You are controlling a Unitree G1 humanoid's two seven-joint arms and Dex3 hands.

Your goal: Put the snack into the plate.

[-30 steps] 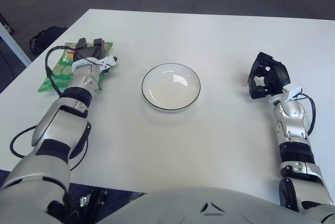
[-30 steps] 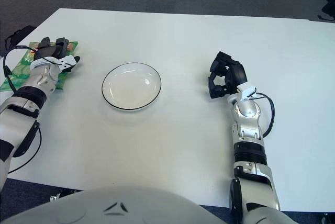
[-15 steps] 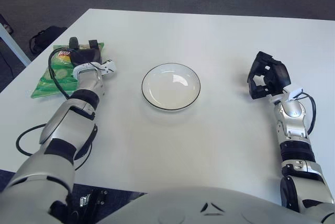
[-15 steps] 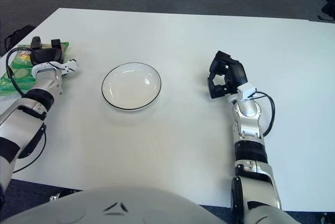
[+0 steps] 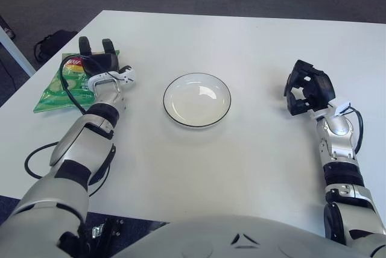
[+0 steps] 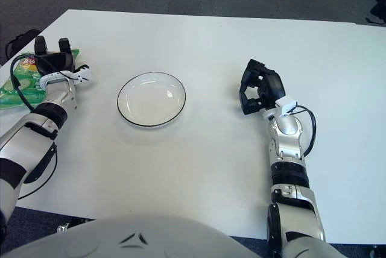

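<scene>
A green snack bag lies flat near the table's left edge. My left hand is over the bag's right end, fingers spread and pointing up, gripping nothing; whether the palm touches the bag I cannot tell. An empty white plate with a dark rim sits at the table's middle, to the right of the bag and apart from it. My right hand is held above the table at the right, fingers curled, holding nothing.
The white table ends close to the bag on the left. A black bag lies on the dark floor beyond that edge. A black cable loops from my left wrist over the snack bag.
My left hand has lifted its fingers off the bag and turned them upward. The snack bag has slid a little to the left. The right hand has not moved.
</scene>
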